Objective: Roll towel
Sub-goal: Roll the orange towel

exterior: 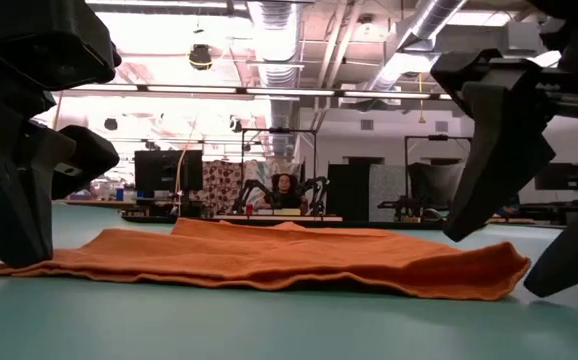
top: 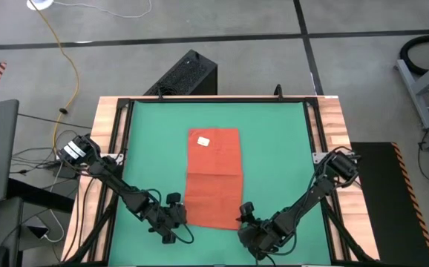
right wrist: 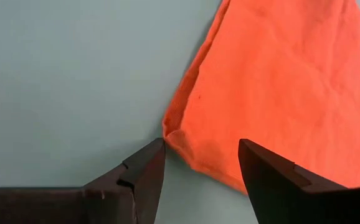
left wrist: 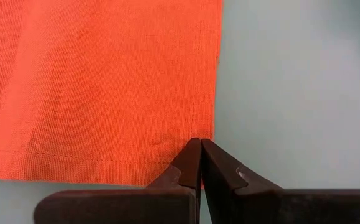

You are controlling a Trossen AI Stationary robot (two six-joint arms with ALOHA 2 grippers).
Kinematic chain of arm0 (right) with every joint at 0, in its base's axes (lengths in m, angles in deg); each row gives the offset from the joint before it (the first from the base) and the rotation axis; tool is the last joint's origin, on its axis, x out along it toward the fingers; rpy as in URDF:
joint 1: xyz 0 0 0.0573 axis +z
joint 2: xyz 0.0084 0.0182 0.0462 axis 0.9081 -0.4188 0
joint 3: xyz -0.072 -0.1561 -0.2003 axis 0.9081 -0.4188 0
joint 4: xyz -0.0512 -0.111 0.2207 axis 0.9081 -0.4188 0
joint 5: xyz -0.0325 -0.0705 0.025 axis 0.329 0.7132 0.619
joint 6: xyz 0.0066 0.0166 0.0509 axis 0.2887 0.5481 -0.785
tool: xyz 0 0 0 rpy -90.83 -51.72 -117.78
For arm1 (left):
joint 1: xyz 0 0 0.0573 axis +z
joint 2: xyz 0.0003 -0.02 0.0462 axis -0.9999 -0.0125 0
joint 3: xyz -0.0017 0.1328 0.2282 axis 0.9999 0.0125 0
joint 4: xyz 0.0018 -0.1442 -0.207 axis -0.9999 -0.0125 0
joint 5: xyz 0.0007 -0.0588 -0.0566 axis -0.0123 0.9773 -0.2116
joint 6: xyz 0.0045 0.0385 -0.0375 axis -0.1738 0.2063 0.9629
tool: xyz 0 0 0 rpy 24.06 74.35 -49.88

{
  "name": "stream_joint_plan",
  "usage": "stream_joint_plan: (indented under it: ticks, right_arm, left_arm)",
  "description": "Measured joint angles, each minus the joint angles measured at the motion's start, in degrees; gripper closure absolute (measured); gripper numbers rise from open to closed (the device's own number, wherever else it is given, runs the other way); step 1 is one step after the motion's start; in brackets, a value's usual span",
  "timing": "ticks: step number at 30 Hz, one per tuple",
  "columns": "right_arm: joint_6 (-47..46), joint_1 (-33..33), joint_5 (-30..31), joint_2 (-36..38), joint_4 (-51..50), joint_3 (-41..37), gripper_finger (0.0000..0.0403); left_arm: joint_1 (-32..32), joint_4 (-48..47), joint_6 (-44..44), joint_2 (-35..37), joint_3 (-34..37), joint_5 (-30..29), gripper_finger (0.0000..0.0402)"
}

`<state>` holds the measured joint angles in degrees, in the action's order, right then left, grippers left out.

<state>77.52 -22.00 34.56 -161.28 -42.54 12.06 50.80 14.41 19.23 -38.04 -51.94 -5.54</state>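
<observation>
Towel (top: 214, 178): flat on the green mat (top: 274, 141).
Left claw (left wrist: 200, 146): pressed together at towel's near corner.
Right claw (right wrist: 202, 163): spread around the other near corner.

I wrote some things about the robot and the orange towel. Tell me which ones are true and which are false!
1. The towel lies flat on the green mat. True.
2. The towel is already rolled up. False: it is spread out, with no roll in it.
3. The right gripper is open at a near corner of the towel. True.
4. The left gripper is wide open. False: its fingers are shut, with the tips at the towel's other near corner.
5. The white tag is beside the grippers. False: it sits near the towel's far end, away from both.
</observation>
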Motion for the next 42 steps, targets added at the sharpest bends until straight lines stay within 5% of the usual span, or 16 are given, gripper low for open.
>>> stream_joint_plan:
  ticks: [17, 24, 31, 35, 40, 42]
  right_arm:
    - [1.58, 0.24, 0.09, -4.51, 2.55, 0.41, 0.0285]
    - [0.09, 1.59, 4.01, -4.96, -2.51, 3.79, 0.0385]
    - [-7.64, 1.66, 7.86, -4.46, -6.34, 5.88, 0.0396]
    - [-10.82, 1.6, 7.99, -4.45, -6.48, 5.9, 0.0397]
    - [-11.72, 1.6, 9.49, -4.43, -6.43, 5.92, 0.0398]
    - [-11.74, 1.6, 9.64, -4.42, -6.2, 5.92, 0.0398]
  left_arm:
    - [-0.11, 0.18, 0.13, 0.04, -0.04, -0.02, 0.0402]
    - [-0.17, 0.63, 0.15, 0.04, -0.04, 0.15, 0.0401]
    - [-0.99, 1.55, -2.18, 3.39, -0.04, -1.51, 0.0401]
    - [-5.49, -0.6, -7.78, 7.46, -0.07, -10.16, 0.0401]
    - [-13.74, -2.95, -17.92, 6.02, -0.11, -32.65, 0.04]
    - [-14.12, -3.3, -21.62, 3.53, -0.07, -33.88, 0.0394]
